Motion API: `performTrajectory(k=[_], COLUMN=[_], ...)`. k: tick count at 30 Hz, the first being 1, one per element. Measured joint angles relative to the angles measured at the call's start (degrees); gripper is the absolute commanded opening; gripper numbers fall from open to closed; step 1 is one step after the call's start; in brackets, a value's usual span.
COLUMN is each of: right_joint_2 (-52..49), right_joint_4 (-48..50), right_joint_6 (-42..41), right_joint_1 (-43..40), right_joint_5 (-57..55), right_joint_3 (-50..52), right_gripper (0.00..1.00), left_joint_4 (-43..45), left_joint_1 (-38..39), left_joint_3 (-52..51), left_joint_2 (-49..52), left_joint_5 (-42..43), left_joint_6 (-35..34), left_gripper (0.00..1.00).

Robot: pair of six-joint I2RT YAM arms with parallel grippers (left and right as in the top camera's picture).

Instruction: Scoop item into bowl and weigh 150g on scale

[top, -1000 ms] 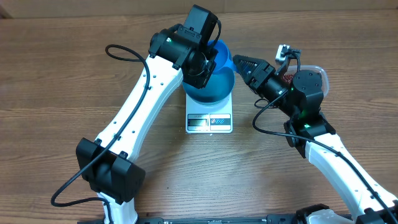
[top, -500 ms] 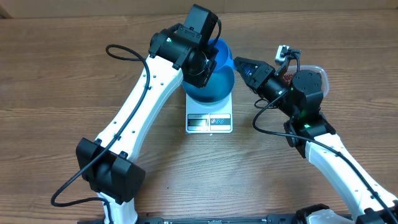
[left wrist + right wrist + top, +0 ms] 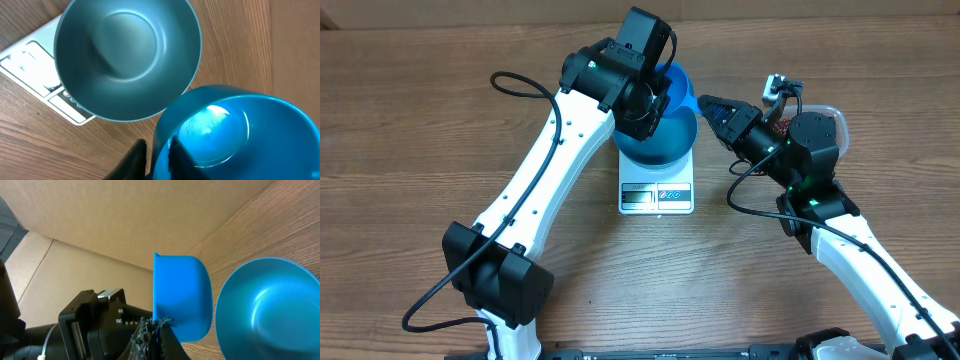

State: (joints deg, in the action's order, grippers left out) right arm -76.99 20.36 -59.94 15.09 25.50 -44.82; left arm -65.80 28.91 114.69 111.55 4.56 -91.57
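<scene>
Evidently we are mid hand-off: the right gripper (image 3: 152, 330) is clamped on the handle of the scoop (image 3: 180, 290), while the left gripper (image 3: 157, 152) straddles the scoop's rim at upper centre; whether it is pinching or loose we cannot tell. The bowl (image 3: 125, 55) sits empty on the scale (image 3: 25, 57), near the centre, ready for filling.

bowl (image 3: 127, 55) on scale (image 3: 30, 60), scoop held (image 3: 235, 130) beside it

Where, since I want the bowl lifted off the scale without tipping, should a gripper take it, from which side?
Probably the thin rim of the bowl, on the display side of the scale, clear of the scoop, coming down with one finger inside. It sits upright, and its round wall looks too wide to span.
</scene>
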Motion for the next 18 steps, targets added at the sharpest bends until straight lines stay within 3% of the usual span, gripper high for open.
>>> performTrajectory(k=[1, 10, 18], right_joint_2=[0.0, 0.0, 0.0], right_joint_4=[0.0, -0.1, -0.2], right_joint_6=[0.0, 0.0, 0.0], right_joint_1=[0.0, 0.0, 0.0], right_joint_5=[0.0, 0.0, -0.3], right_joint_3=[0.0, 0.0, 0.0], right_gripper=[0.04, 0.04, 0.04], left_joint_4=[0.0, 1.2, 2.0], left_joint_1=[0.0, 0.0, -3.1], left_joint_3=[0.0, 0.0, 0.0], left_joint_2=[0.0, 0.0, -1.5], left_joint_5=[0.0, 0.0, 2.2], left_joint_6=[0.2, 0.2, 5.0], left_gripper=[0.99, 1.0, 1.0])
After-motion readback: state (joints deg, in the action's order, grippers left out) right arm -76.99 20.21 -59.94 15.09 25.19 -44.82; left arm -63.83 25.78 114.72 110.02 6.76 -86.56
